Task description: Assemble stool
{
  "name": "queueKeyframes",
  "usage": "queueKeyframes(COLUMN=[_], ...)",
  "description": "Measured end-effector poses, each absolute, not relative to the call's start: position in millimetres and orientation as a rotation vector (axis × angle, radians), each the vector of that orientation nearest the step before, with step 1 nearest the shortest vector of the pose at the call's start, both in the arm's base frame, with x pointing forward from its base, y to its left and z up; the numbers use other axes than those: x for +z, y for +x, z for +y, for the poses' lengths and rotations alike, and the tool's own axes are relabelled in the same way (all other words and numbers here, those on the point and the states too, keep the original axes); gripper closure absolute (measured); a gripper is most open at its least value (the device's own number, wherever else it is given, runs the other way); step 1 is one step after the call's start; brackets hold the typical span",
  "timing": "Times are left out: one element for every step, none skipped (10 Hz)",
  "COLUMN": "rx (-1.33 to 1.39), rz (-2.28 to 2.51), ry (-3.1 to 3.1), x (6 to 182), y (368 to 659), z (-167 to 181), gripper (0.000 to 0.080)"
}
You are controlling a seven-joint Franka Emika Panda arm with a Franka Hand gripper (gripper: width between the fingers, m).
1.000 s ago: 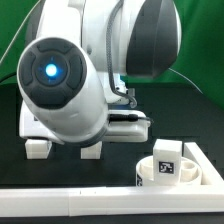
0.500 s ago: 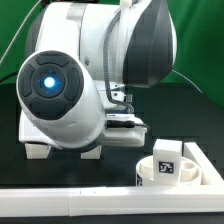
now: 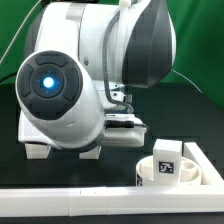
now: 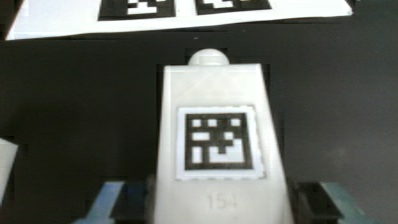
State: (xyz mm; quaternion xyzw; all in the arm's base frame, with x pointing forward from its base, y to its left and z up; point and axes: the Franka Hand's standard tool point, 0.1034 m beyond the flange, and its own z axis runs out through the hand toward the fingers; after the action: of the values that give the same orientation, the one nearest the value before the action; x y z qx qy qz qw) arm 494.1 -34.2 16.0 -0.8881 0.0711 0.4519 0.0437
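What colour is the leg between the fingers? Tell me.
The leg is white, with a black-and-white square tag; wrist view shows it best.

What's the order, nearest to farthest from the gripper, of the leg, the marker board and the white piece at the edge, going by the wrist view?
1. The leg: right between the jaws of the gripper.
2. The white piece: off to one side of the leg, cut off by the frame.
3. The marker board: on the table past the leg's far, pegged end.

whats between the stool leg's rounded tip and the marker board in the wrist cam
Nothing but a bare strip of black table; the wrist view shows the stool leg and the marker board apart.
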Motion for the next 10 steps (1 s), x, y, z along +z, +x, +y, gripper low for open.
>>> queueKeyframes(rx=[1.382,1.382,1.380,1.335,1.303,1.295,1.347,1.292,1.176,1.050], rz=[0.218,0.218,0.226,0.231,0.302,0.367,0.359,0.361,0.360,0.367], ry=[-2.715,-2.715,-2.720,-2.747,-2.777,-2.797,-2.774,-2.807,-2.857,-2.907], x=[16.0,16.0,19.1,40.3,62.9,75.5,73.3,62.8,64.8,66.8], y=[494,494,496,508,511,508,500,510,519,523], z=[-34,-34,-33,-25,-12,4,8,5,7,11], gripper=[0.0465,0.0465,0.0465,0.0465,0.0465,0.0465,0.0465,0.0465,0.0464,0.0464])
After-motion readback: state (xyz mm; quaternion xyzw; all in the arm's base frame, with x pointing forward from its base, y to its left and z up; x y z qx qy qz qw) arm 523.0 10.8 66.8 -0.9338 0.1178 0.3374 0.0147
